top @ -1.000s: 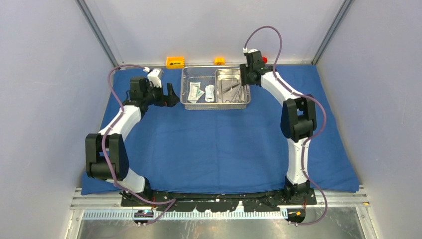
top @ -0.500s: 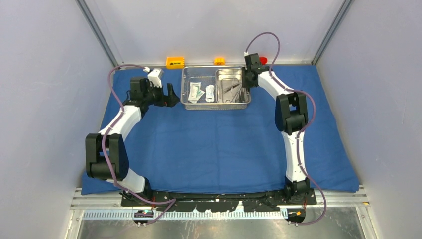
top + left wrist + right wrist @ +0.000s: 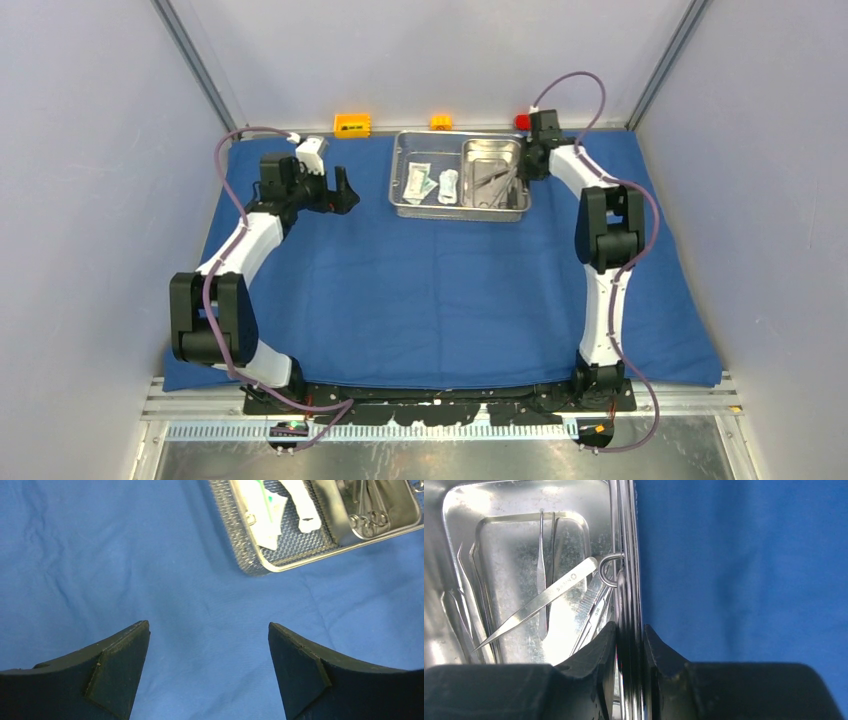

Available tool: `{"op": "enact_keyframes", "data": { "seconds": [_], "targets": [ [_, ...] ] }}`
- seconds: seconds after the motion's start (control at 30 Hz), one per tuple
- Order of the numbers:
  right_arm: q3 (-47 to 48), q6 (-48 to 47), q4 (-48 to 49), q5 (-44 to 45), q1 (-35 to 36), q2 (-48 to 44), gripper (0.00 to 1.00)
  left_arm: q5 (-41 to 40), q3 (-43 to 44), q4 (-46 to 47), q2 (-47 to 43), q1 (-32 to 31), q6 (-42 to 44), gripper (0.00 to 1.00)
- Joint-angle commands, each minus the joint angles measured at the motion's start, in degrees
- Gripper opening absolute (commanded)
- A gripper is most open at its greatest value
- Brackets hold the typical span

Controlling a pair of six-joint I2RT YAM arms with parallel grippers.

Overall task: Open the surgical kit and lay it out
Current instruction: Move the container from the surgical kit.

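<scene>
**Wrap:** large blue cloth wrap, spread flat.

**Tray:** steel mesh tray at the cloth's 12 o'clock.
- 9 o'clock half: small white-green packets.
- 3 o'clock half: smaller steel pan holding thin steel forceps and scissors.

**Right gripper**: jaws pinched on the tray's 3 o'clock rim.

**Left gripper**: jaws wide, empty, over bare cloth at the tray's 9 o'clock.

**Behind the cloth:**
- yellow block at 11 o'clock
- orange block at 12 o'clock
- red block at 1 o'clock
</scene>
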Motion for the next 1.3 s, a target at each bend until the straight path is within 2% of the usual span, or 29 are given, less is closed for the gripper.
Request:
{"op": "enact_keyframes", "data": {
  "seconds": [0.0, 0.2, 0.53, 0.67, 0.8, 1.0, 1.27],
  "targets": [
    [-2.8, -1.9, -0.6, 5.0, -7.0, -6.0, 0.09, -0.3, 0.6, 1.5, -3.1, -0.4, 1.6, 0.90],
    [-3.0, -10.1, -2.1, 4.2, -12.5, -6.1, 0.08, -0.2, 0.5, 1.3, -3.2, -0.4, 1.8, 0.90],
    [4.3, -27.1, -10.0, 1.6, -13.7, -0.6, 0.03, -0.4, 0.2, 1.0, -3.5, -0.5, 2.5, 0.90],
    [5.0, -31.2, -10.9, 2.4, -14.3, 0.0, 0.03, -0.6, 0.3, 0.9, -3.5, -0.4, 2.6, 0.90],
    [8.8, -30.5, -12.1, 2.6, -15.2, 2.2, 0.02, -0.8, 0.6, 0.7, -3.1, -0.4, 2.6, 0.90],
    [14.3, -24.4, -12.4, 4.3, -15.3, 6.0, 0.02, -1.0, 0.6, 0.1, -2.9, -0.5, 2.7, 0.90],
    [15.2, -17.3, -10.5, 7.4, -16.0, 6.9, 0.00, -1.3, 1.3, -0.5, -2.7, -0.7, 2.7, 0.90]
  ]
}}
